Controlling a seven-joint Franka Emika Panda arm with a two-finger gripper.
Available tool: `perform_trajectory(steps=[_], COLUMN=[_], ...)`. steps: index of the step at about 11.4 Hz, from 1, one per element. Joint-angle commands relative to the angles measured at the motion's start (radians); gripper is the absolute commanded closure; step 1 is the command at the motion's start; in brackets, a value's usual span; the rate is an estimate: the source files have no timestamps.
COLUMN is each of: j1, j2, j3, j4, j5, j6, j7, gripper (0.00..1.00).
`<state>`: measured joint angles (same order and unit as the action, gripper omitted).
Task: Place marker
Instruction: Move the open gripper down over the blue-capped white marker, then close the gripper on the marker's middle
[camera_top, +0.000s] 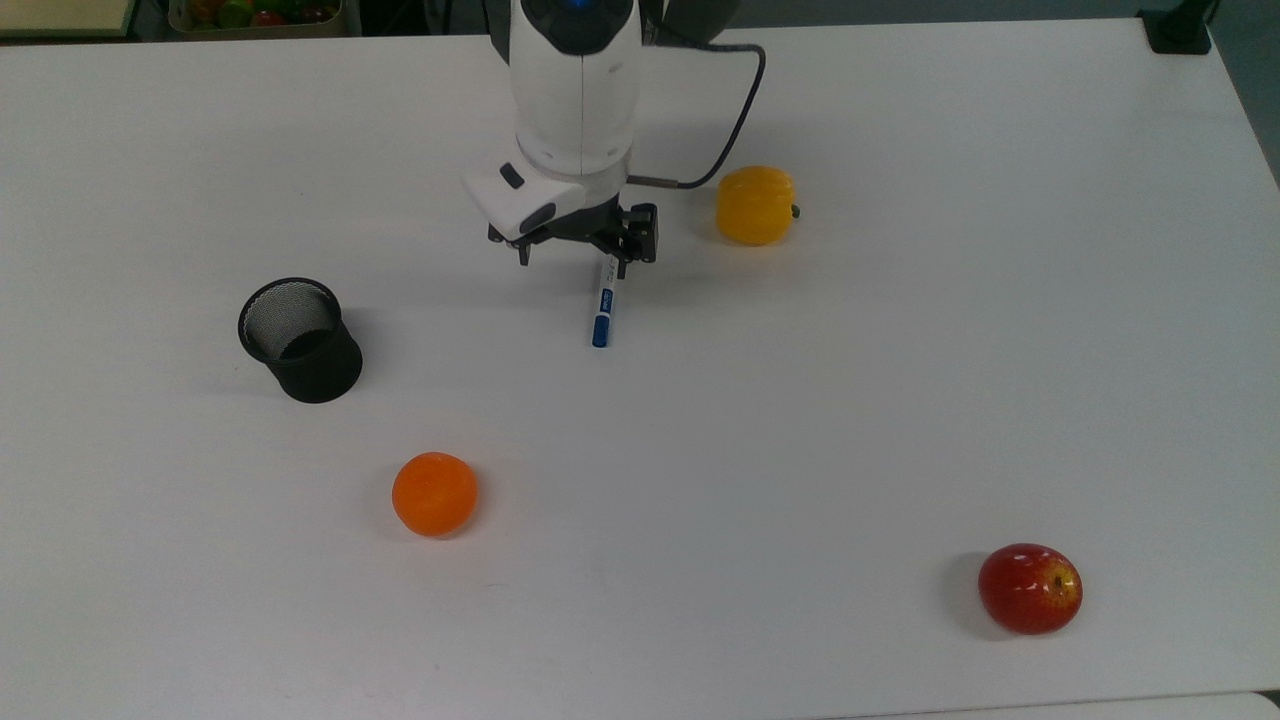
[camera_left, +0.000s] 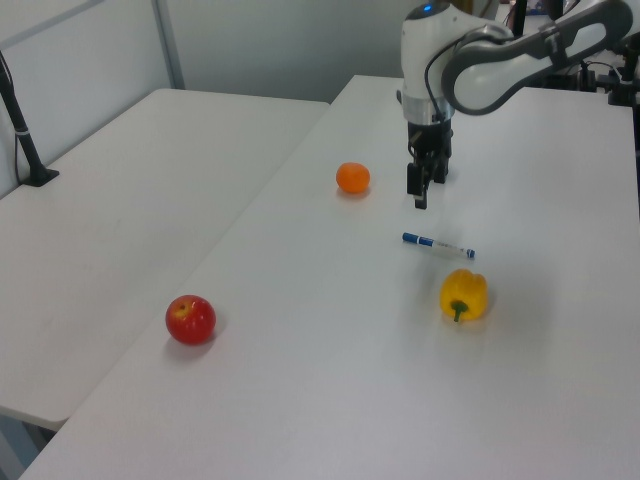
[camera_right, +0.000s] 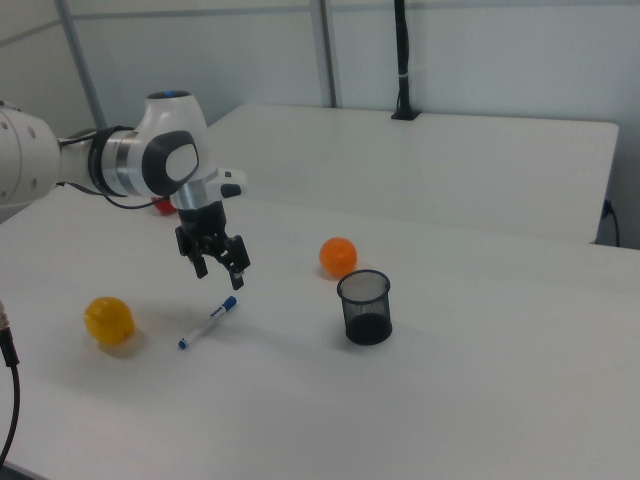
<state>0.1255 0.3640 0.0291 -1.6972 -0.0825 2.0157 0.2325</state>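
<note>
Marker (camera_top: 604, 300): lies flat on the white table (camera_top: 900, 380), blue cap toward the top view's bottom, its far end under the arm's tool; between the black mesh cup (camera_top: 299, 340) and the yellow pepper (camera_top: 755, 205), nearer the pepper.
Gripper (camera_top: 571, 258): hangs just above the marker's upper half, fingers spread apart and holding nothing; in the right view it (camera_right: 215, 262) is clear of the table, the marker (camera_right: 208, 322) below and beside it.
Handling: by its looks light, stiff and smooth-barrelled, so likely to roll or skid if nudged from one side; not fragile.
Where to grip: my guess is across the white barrel near the label, close to the middle, so it stays level when lifted; the fingers appear to open across the barrel, which suits that.
Destination: probably the mesh cup, standing upright and open-mouthed, well apart from the marker toward the top view's left; the task does not name it.
Surface: plain matte white tabletop, flat and bare around the marker, nothing touching it.
Room: an orange (camera_top: 434, 493) near the cup, a red apple (camera_top: 1030, 588) far off at the top view's lower right; a second white table (camera_left: 130, 200) adjoins in the left view, with pale wall panels behind.
</note>
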Motion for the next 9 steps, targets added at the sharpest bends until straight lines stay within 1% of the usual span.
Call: perform_trajectory(steps=[1, 3, 5, 7, 9], j1=[0.026, 0.028, 0.037, 0.039, 0.039], j2=[0.045, 0.069, 0.085, 0.098, 0.099], j3=[-0.001, 0.0, 0.0, 0.0, 0.0], j4=[-0.015, -0.025, -0.027, -0.029, -0.033], j5=[0.001, -0.005, -0.005, -0.005, -0.003], j6=[0.061, 0.09, 0.121, 0.127, 0.127], j7=[0.034, 0.034, 0.034, 0.034, 0.037], gripper=[0.0, 0.0, 0.12, 0.27, 0.38])
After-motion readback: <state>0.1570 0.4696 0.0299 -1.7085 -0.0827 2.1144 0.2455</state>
